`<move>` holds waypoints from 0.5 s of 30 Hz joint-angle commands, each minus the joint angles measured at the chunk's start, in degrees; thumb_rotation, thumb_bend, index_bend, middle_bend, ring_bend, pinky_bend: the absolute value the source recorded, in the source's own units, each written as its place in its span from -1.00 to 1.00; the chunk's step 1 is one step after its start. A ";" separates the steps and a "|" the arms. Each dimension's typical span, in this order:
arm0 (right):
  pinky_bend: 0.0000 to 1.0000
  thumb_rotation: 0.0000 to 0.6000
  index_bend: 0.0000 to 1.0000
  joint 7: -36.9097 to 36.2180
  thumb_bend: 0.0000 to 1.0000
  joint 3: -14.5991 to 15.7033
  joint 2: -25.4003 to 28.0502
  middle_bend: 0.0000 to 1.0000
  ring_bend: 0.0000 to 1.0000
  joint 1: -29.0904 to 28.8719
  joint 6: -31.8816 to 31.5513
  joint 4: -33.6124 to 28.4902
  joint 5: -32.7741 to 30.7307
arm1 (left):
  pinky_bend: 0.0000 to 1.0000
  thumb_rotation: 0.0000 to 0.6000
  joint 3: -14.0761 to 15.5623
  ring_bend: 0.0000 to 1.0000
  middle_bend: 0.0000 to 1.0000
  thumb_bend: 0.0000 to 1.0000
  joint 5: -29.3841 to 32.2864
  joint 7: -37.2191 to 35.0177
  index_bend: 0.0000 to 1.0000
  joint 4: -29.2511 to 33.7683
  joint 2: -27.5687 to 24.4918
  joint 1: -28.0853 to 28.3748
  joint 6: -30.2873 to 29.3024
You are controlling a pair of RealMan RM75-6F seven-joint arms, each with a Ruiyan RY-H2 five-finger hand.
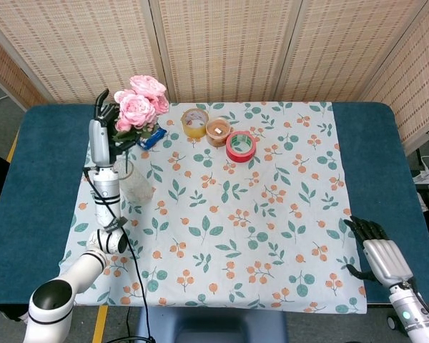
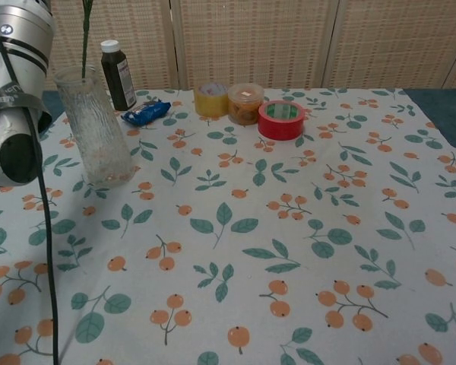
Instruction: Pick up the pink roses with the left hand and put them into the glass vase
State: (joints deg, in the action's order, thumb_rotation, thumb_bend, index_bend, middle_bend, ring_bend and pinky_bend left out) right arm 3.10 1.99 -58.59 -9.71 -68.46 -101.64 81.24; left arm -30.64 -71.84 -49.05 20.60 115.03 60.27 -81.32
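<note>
- A staged robot test space, set up indoors rather than a lived-in home.
- Woven reed folding screens (image 1: 222,46) close off the back, behind the table's far edge.
- The table (image 1: 28,186) has a dark teal top with a leaf-and-berry printed cloth (image 1: 243,214) laid over it.
- Yellow floor tape (image 1: 100,325) shows by the near left corner.
- A power strip with cables (image 1: 427,174) lies on the floor past the right edge.

Both arms have white rounded casings with black joint bands. The left hand (image 1: 104,121) and right hand (image 1: 379,255) have silver backs and black fingers. A black cable (image 2: 45,228) hangs beside the left arm.
</note>
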 commanded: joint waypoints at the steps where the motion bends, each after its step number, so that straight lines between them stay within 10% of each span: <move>1: -1.00 1.00 -1.00 -0.33 -0.63 0.16 0.24 -1.00 -1.00 0.10 -0.17 -0.10 0.42 | -0.77 1.00 0.87 -0.16 0.35 -0.16 0.04 -1.03 0.33 -1.22 0.58 -0.17 0.45; 15: -1.00 1.00 -1.00 -4.76 -0.63 1.18 2.10 -1.00 -1.00 0.13 -0.21 -0.62 3.68 | -0.78 1.00 3.40 -0.17 0.31 -0.17 1.36 -4.52 0.27 -2.91 2.63 -4.92 2.97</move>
State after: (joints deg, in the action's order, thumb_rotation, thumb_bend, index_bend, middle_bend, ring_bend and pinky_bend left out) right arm -1.60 3.10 -56.56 -9.55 -68.71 -102.28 84.85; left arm -27.57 -70.61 -53.28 17.87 117.39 55.74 -78.85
